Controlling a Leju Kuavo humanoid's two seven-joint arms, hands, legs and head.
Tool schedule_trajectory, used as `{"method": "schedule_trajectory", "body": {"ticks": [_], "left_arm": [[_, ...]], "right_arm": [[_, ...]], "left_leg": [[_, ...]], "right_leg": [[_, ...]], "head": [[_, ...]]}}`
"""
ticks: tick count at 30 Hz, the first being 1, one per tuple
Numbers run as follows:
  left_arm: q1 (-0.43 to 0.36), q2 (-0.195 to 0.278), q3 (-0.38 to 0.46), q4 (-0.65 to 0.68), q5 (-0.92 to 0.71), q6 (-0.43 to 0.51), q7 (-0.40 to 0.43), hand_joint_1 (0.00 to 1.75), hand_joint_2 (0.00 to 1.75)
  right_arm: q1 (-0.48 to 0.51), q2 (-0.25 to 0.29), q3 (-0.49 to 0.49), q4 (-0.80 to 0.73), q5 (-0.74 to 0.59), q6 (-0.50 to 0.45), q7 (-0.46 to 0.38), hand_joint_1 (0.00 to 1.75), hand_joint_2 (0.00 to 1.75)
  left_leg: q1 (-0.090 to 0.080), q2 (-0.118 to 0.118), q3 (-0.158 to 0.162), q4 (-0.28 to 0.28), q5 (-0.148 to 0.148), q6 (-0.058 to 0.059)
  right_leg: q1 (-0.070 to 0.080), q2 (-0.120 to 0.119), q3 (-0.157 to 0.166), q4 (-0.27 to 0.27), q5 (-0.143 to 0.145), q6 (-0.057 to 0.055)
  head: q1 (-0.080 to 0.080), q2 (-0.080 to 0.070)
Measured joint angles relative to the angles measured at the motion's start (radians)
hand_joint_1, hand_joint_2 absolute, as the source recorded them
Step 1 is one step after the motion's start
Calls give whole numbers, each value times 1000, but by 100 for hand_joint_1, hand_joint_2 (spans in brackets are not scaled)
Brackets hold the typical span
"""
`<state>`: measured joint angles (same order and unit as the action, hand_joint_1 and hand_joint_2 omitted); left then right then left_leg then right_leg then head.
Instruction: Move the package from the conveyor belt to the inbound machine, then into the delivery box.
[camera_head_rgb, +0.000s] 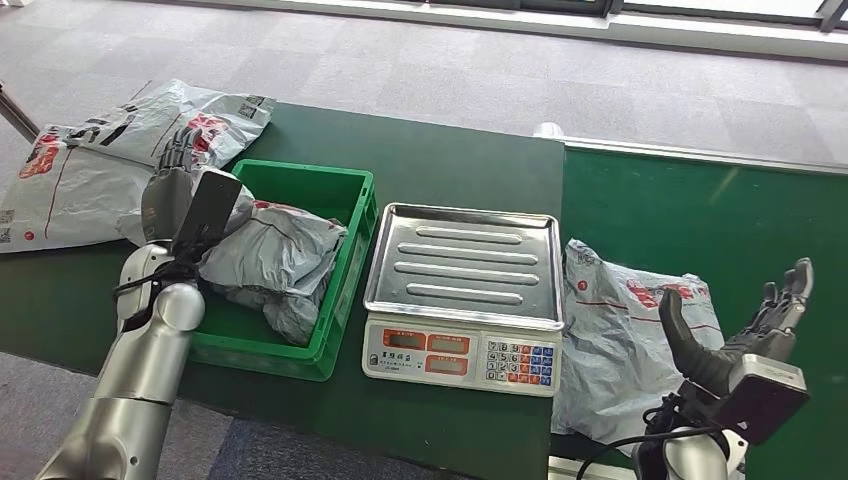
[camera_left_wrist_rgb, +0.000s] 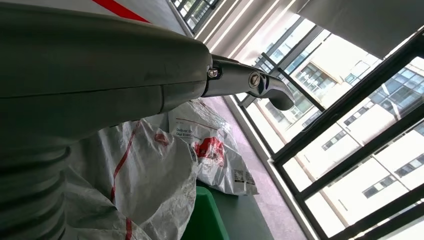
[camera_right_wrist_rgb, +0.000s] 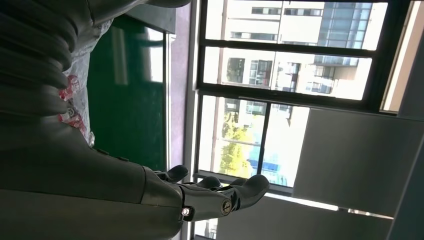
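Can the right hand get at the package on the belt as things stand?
Probably yes. The right hand hangs open just beside the package on the belt, with nothing lying between them. The scale sits off to the other side, out of the way.

My left robot hand (camera_left_wrist_rgb: 100, 75) looms across the frame, one finger (camera_left_wrist_rgb: 260, 87) outstretched toward tall windows (camera_left_wrist_rgb: 350, 125). Beneath it lie crumpled grey packages (camera_left_wrist_rgb: 150, 170) printed in red, beside a green bin's rim (camera_left_wrist_rgb: 205, 220) on the counter (camera_left_wrist_rgb: 240, 215).
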<state>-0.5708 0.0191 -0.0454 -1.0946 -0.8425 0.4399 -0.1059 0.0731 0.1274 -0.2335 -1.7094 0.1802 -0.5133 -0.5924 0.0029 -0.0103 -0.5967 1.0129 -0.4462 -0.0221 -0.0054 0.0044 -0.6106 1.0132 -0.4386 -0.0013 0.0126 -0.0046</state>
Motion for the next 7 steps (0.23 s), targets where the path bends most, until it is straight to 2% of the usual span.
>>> {"method": "schedule_trajectory", "body": {"ticks": [3, 7], "left_arm": [[48, -2, 7, -40, 83, 24, -62, 0, 175], [125, -8, 11, -103, 185, 0, -108, 0, 175]], "right_arm": [[1, -6, 0, 5, -6, 1, 5, 0, 175], [10, -9, 0, 9, -10, 0, 9, 0, 175]], "left_leg": [[0, 0, 0, 0, 0, 0], [0, 0, 0, 0, -1, 0]], "right_leg": [[0, 0, 0, 0, 0, 0], [0, 0, 0, 0, -1, 0]], "head": [[0, 0], [0, 0]]}}
